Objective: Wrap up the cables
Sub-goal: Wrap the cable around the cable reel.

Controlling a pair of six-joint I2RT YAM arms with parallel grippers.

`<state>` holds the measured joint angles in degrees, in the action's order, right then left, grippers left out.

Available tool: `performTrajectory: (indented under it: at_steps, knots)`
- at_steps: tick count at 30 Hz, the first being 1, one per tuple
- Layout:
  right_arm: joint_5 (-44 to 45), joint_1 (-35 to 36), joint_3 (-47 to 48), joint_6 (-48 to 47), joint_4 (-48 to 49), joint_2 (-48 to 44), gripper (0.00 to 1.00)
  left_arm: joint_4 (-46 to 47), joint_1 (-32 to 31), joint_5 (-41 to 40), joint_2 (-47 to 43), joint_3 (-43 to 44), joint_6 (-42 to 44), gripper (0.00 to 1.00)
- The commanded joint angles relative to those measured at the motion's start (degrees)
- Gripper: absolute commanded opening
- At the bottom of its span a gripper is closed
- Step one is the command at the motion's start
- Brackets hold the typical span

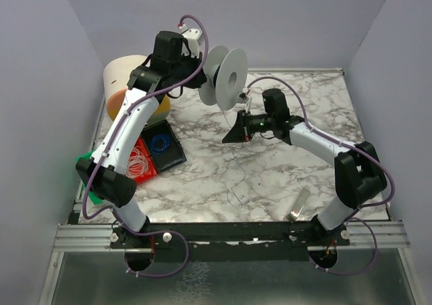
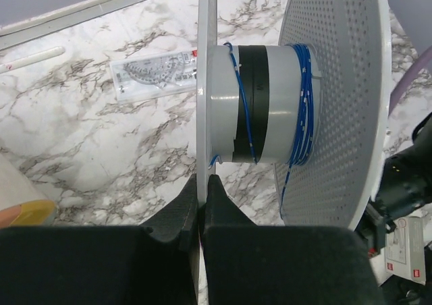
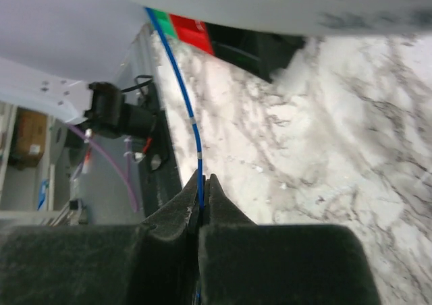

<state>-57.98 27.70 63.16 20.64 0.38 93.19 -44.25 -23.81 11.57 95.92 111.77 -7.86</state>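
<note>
Above the marble surface (image 1: 283,177), left of centre: one white spool (image 1: 226,82), lifted clear of it, one thin flange pinched between the left jaws, which are clenched on it. On the spool's grey hub: several turns of the cable (image 2: 305,109), thin and blue, most of them close against the perforated flange. Just in front of the spool: right jaws clamped on the same cable, which runs up from them toward the spool. Below them: a loose, wavy tail trailing onto the surface. At the left edge: red tray (image 1: 138,164) and black tray (image 1: 164,146), side by side.
</note>
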Motion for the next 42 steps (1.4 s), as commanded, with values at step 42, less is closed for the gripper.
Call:
performTrajectory:
  at_steps: [42]
  knots:
    - [-11.01,-18.76,18.62,0.89,-11.37,-4.62,0.01,0.83,-6.33,-4.35,-5.71,-4.51,12.17,0.00]
